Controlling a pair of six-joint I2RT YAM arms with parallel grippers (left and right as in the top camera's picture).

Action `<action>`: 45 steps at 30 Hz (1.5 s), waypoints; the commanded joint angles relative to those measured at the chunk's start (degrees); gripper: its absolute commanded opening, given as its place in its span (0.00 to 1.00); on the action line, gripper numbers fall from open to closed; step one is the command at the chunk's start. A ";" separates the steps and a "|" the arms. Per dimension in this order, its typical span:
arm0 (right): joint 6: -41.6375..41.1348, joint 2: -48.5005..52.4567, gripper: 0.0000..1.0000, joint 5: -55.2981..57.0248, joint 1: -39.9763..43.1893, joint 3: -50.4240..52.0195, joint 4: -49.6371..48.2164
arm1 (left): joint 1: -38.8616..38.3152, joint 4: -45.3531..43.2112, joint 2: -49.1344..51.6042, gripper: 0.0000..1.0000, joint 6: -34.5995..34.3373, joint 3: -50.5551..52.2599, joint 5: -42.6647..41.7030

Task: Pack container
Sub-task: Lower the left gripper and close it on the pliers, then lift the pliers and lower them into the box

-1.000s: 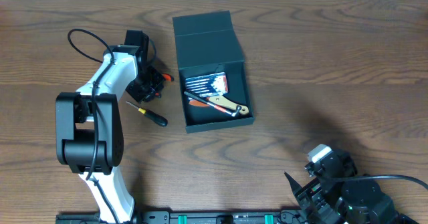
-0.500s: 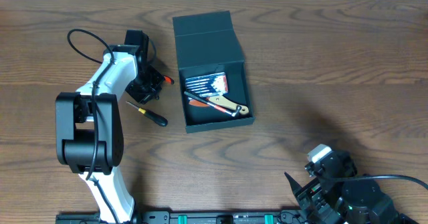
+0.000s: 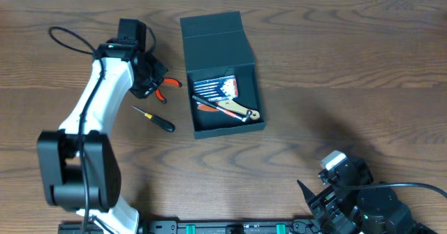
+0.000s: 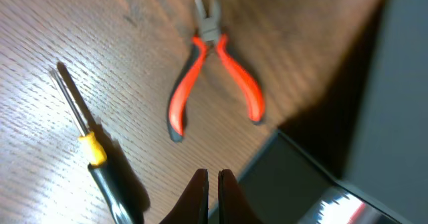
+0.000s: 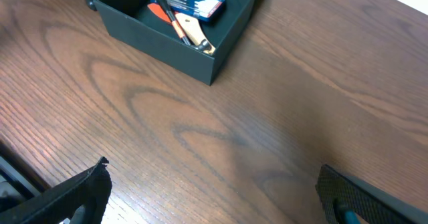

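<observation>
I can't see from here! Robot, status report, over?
Left gripper shut, empty. Right gripper open. Box open, part packed. Pliers, screwdriver outside, nothing blocking.

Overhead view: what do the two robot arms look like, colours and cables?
The left arm has white links with black joints and base, and a thin black cable looping out by its wrist. The right arm is mostly black with a white block on top and a black lead trailing right.

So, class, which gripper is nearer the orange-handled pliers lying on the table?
Left. The left gripper hovers shut close by the pliers, beside the container. The right gripper sits open far off, on the container's other side.
</observation>
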State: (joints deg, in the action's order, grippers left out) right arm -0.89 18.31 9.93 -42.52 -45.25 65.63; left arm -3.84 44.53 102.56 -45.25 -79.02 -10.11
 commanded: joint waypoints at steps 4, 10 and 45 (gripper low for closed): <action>-0.79 -0.24 0.99 0.31 0.33 0.07 0.02 | 0.24 0.68 -0.55 0.58 -0.87 -0.76 2.29; -0.79 -0.24 0.99 0.31 0.33 0.07 0.02 | 0.24 0.61 4.09 0.68 -0.92 -0.76 3.93; -0.79 -0.24 0.99 0.31 0.33 0.07 0.02 | 0.28 -0.55 17.25 0.27 -2.27 -0.79 1.53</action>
State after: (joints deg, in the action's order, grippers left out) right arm -0.89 18.31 9.93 -42.54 -45.25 65.63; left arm -3.84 44.23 117.71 -47.07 -79.44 -8.08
